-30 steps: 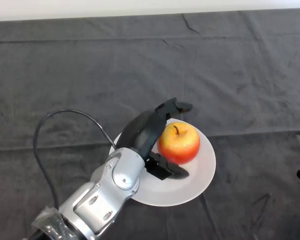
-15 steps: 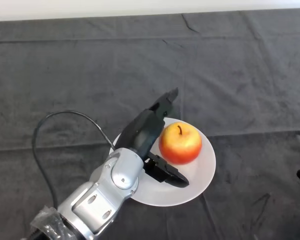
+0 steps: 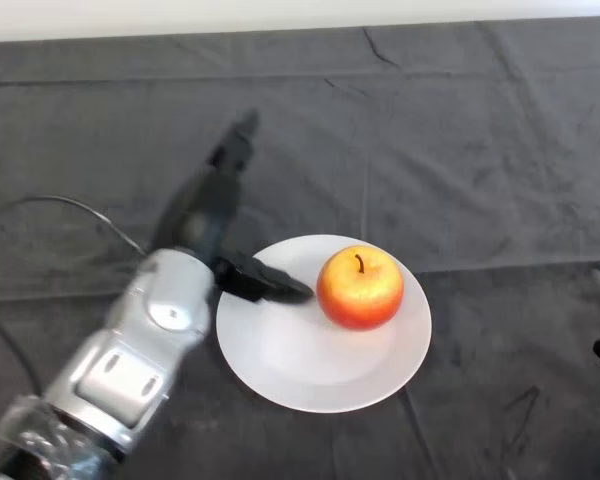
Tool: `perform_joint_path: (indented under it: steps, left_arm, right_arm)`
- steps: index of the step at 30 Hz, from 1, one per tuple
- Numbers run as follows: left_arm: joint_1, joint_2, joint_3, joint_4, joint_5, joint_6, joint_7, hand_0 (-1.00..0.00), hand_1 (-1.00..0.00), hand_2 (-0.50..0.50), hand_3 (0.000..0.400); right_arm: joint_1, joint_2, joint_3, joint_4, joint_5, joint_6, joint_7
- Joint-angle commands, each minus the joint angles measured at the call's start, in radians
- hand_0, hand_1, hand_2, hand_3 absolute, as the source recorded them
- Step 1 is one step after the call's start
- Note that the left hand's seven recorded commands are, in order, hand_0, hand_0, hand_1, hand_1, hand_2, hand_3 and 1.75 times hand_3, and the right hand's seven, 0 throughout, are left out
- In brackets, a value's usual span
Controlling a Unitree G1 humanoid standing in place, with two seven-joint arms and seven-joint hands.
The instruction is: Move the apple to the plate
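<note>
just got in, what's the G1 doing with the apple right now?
The apple already sits upright on the white plate, toward its right side, with nothing touching it. The left hand is open and off to the left of the apple, its fingers stretched out over the dark cloth and its thumb reaching over the plate's left edge. Judging by how things lie, the placing looks done.

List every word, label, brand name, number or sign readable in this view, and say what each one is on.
None: no readable text, number or sign shows anywhere.
apple: plain red and yellow skin, no sticker visible.
plate: plain white, unmarked.
left hand: black, no visible label.
arm: silver-grey, no lettering.
cloth: dark, unprinted.
</note>
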Motion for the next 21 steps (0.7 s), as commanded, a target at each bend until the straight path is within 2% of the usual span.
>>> perform_joint_path:
  steps: [1, 12, 21]
  left_arm:
    - [0.001, 0.058, 0.052, -0.067, -0.003, 0.011, 0.01, 0.0, 0.0, 0.0, 0.0]
    - [0.034, 0.098, 0.238, -0.115, 0.019, -0.008, 0.045, 0.0, 0.0, 0.0, 0.0]
    - [0.055, 0.151, 0.384, -0.122, 0.019, -0.016, 0.039, 0.0, 0.0, 0.0, 0.0]
  right_arm:
    - [0.019, 0.036, -0.0029, 0.043, 0.0209, 0.054, 0.0118]
    - [0.019, 0.037, -0.004, 0.043, 0.0198, 0.055, 0.0126]
    - [0.019, 0.037, -0.0039, 0.043, 0.0199, 0.055, 0.0126]
